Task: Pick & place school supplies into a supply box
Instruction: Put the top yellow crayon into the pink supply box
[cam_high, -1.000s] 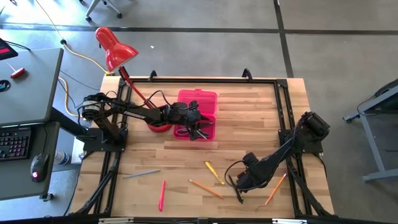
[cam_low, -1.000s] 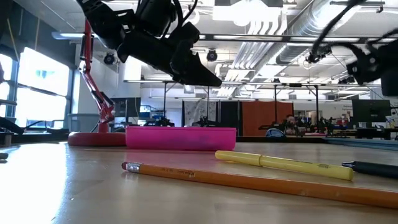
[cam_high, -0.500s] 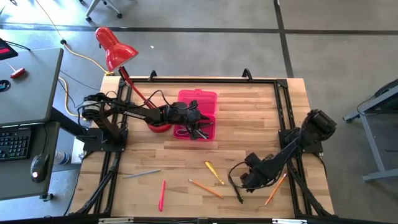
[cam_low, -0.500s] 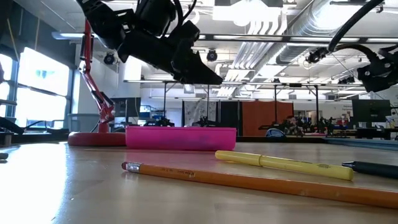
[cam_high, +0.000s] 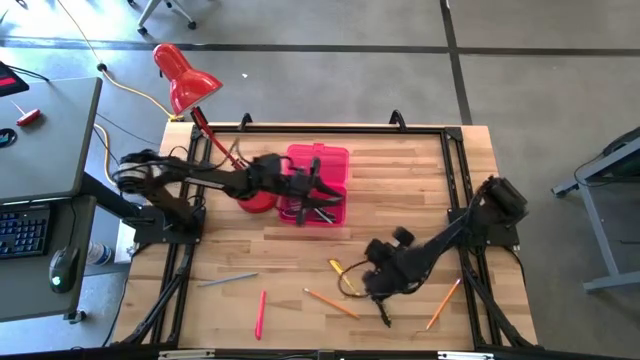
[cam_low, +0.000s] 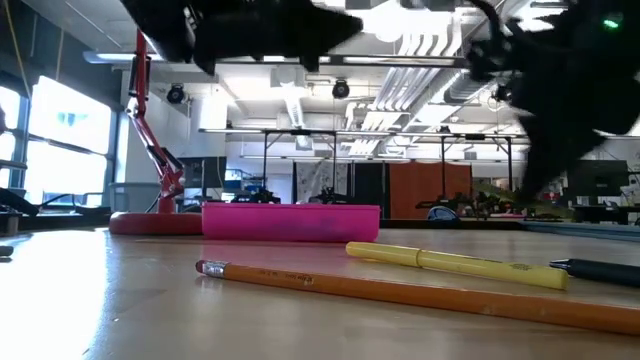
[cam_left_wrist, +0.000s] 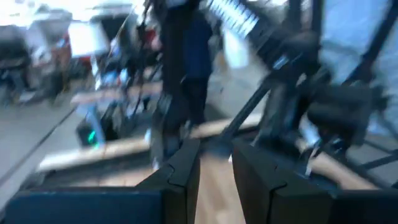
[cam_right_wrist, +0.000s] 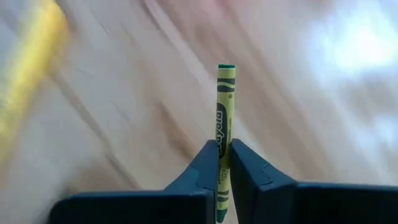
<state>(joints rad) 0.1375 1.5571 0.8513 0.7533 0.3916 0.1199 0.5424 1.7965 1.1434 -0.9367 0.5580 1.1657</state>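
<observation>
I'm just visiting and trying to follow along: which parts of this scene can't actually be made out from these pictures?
- Inside of the pink box: in the high view the left gripper hangs over it; the low view shows only its side wall.
- Left wrist view: motion blur, so nothing beyond that gripper reads clearly.
- Right gripper: shut on a green crayon; the table behind it is smeared.
- Low view: both arms are dark blurs.
- Orange pencil: cut off by the low view's right edge.

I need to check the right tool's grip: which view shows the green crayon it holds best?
The right wrist view: the green crayon stands pinched between the right tool's fingers. The high view shows only that arm over the table; in the low and left wrist views I cannot see the crayon clearly.
</observation>
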